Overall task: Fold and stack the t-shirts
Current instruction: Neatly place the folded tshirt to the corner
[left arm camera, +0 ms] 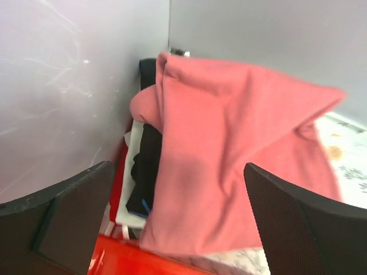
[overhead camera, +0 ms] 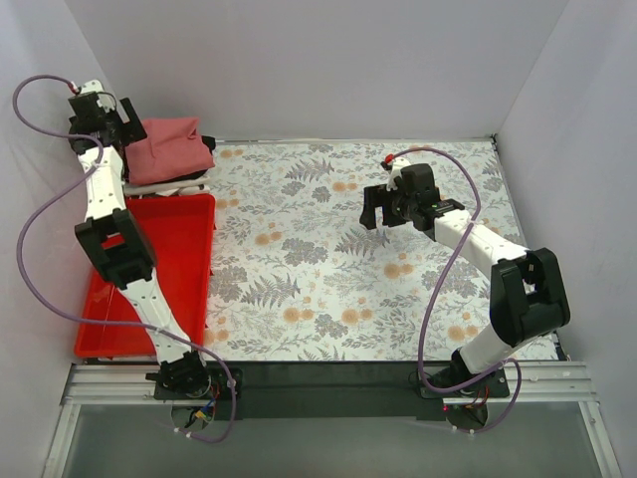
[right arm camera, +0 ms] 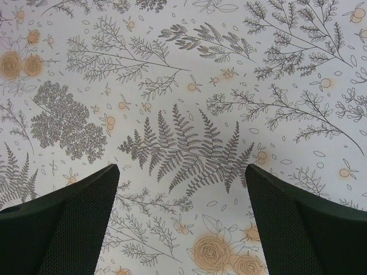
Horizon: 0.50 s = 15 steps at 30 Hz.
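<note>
Beyond the far edge of the red tray (overhead camera: 184, 269), our left gripper (overhead camera: 121, 127) hovers with its fingers spread, holding nothing. Beside it, also past the tray, the salmon-red t-shirt (left arm camera: 229, 143) lies atop the black t-shirt (left arm camera: 148, 166) and the white t-shirt (left arm camera: 125, 197). Well right of the tray, our right gripper (overhead camera: 383, 211) hangs over the floral tablecloth (overhead camera: 299, 259), fingers apart.
</note>
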Tool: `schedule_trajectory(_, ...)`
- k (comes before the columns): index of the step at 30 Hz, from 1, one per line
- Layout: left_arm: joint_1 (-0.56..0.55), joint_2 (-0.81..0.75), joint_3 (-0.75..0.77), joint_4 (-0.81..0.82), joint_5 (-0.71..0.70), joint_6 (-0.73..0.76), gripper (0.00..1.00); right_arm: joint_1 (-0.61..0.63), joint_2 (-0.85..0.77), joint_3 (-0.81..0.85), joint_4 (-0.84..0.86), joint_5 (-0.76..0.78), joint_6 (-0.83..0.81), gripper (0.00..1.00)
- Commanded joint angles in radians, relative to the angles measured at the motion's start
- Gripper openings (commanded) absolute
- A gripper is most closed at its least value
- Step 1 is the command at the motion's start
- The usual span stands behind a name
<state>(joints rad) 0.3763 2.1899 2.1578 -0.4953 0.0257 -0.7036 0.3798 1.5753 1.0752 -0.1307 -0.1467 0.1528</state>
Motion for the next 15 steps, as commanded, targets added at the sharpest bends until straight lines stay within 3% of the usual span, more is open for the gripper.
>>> schedule_trajectory(1, -0.014, -0.185, -0.077, -0.009, -0.043, -0.058, 0.89, -0.001, -0.043, 0.038, 0.029, -0.024, -0.019, 0.83)
schedule_trajectory(4, -0.033, -0.31, -0.168, 0.017, -0.037, -0.123, 0.89, -0.001, -0.063, 0.029, 0.028, -0.019, -0.024, 0.84)
schedule_trajectory(8, -0.099, -0.577, -0.555, 0.159, -0.086, -0.217, 0.9, -0.004, -0.103, 0.009, 0.026, -0.007, -0.029, 0.85)
schedule_trajectory(11, -0.181, -0.81, -0.827, 0.285, -0.121, -0.221, 0.89, -0.007, -0.139, -0.004, 0.023, 0.002, -0.03, 0.86)
schedule_trajectory(15, -0.345, -1.065, -0.993, 0.308, -0.254, -0.253, 0.89, -0.013, -0.195, -0.024, 0.022, 0.024, -0.032, 0.86)
